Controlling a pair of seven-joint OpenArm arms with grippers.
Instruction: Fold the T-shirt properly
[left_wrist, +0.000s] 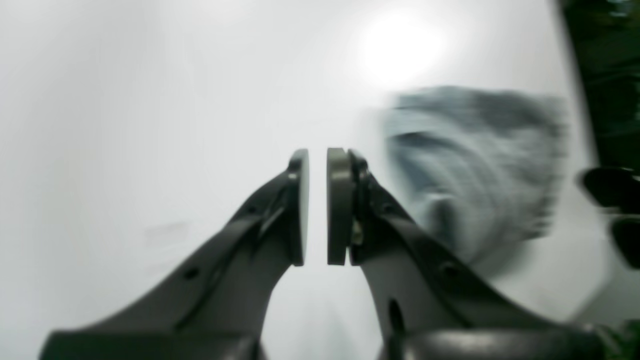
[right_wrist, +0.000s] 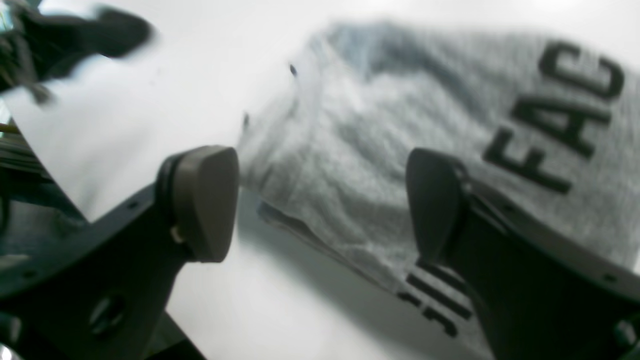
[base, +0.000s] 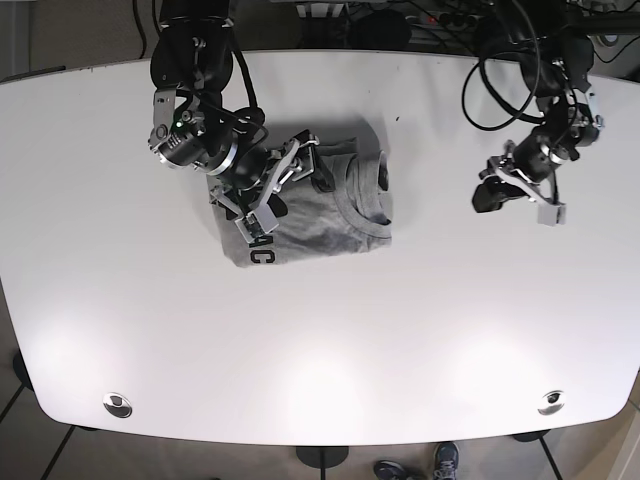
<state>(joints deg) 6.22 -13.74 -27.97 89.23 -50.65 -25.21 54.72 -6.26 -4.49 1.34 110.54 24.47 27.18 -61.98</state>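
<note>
The grey T-shirt (base: 335, 215) lies folded into a compact rectangle on the white table (base: 400, 330), left of centre, with black lettering on it. My right gripper (base: 285, 185) hovers over the shirt's left part. In the right wrist view it is open (right_wrist: 320, 205), with the shirt (right_wrist: 360, 125) between and below the two pads, holding nothing. My left gripper (base: 487, 193) is off to the right over bare table, apart from the shirt. In the left wrist view its pads (left_wrist: 318, 205) stand almost together with nothing between them, and the shirt (left_wrist: 475, 165) shows blurred to the right.
The table's rounded back edge runs behind both arms, with cables (base: 500, 60) hanging near the left arm. Two metal fittings (base: 117, 404) (base: 549, 401) sit near the front corners. A shoe (base: 445, 462) shows below the front edge.
</note>
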